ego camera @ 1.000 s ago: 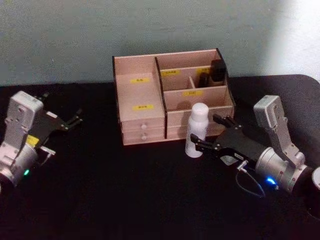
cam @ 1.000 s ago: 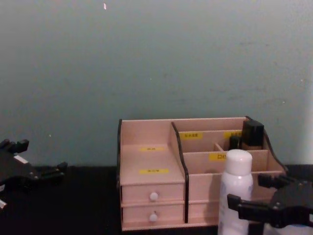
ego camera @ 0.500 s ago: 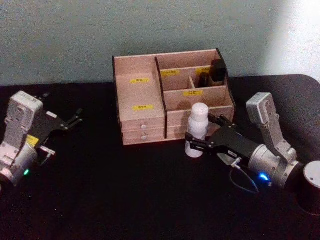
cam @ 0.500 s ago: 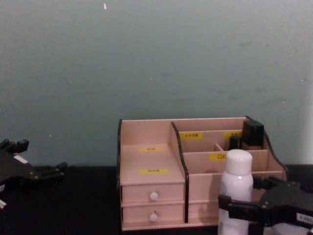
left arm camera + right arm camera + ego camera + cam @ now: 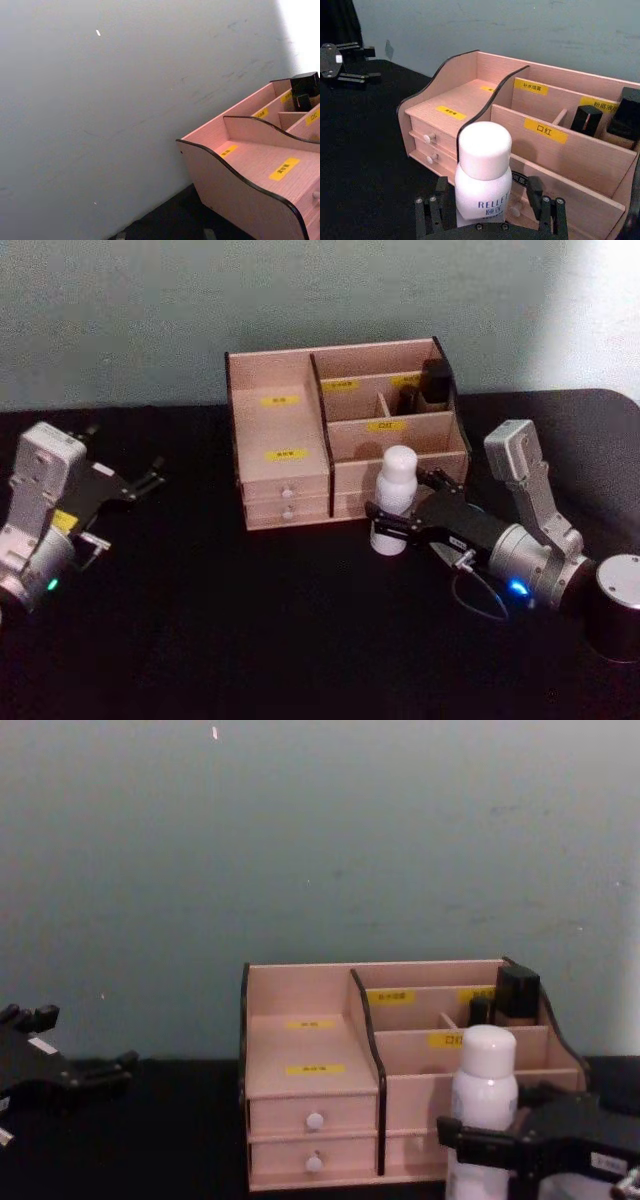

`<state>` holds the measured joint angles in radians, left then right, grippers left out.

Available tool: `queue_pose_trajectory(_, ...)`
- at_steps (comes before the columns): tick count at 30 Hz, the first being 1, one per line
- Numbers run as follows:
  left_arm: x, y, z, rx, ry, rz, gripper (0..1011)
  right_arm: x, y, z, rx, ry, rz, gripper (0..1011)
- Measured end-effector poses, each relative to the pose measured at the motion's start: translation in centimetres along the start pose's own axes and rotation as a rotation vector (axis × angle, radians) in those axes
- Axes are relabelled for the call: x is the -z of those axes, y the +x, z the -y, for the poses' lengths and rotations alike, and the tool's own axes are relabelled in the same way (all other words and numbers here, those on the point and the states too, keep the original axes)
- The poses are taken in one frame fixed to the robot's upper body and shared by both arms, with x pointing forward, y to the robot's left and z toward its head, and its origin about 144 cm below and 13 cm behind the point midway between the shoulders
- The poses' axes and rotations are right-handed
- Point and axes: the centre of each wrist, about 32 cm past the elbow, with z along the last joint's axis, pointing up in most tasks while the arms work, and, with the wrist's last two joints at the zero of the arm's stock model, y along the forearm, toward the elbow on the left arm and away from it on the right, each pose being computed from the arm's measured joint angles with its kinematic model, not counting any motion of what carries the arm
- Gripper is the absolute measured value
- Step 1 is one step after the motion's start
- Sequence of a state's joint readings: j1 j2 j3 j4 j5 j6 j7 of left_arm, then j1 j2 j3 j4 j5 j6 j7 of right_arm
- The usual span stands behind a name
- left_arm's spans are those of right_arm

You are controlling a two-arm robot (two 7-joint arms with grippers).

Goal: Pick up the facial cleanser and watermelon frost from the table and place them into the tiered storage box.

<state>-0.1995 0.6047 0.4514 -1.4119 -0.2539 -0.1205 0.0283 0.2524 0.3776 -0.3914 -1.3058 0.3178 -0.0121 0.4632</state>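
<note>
Right gripper, centre-right in head view, fingers apart astride the upright facial cleanser (not clamped), just in front of tiered storage box. Left gripper parked far left, fingers apart.

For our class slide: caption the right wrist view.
Open right gripper straddles the upright white bottle before the tiered storage box; left gripper parked beyond.

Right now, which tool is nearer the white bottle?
Right. The right tool is open around the white bottle, a finger each side; the left tool sits far to its left.
</note>
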Motion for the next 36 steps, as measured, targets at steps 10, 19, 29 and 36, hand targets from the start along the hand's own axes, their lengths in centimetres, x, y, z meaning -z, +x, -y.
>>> queue_pose_trajectory(10,0.00,0.00,0.00,0.000,0.000,0.000,1001,0.04,0.10,-0.20,0.000,-0.013,-0.021,1002)
queue_pose_trajectory(19,0.00,0.00,0.00,0.000,0.000,0.000,1001,0.03,0.11,-0.19,0.000,-0.013,-0.021,1003)
queue_pose_trajectory(29,0.00,0.00,0.00,0.000,0.000,0.000,1001,0.04,0.09,-0.17,0.000,-0.011,-0.019,929)
queue_pose_trajectory(36,0.00,0.00,0.00,0.000,0.000,0.000,1001,0.04,0.07,-0.17,0.000,-0.011,-0.018,747)
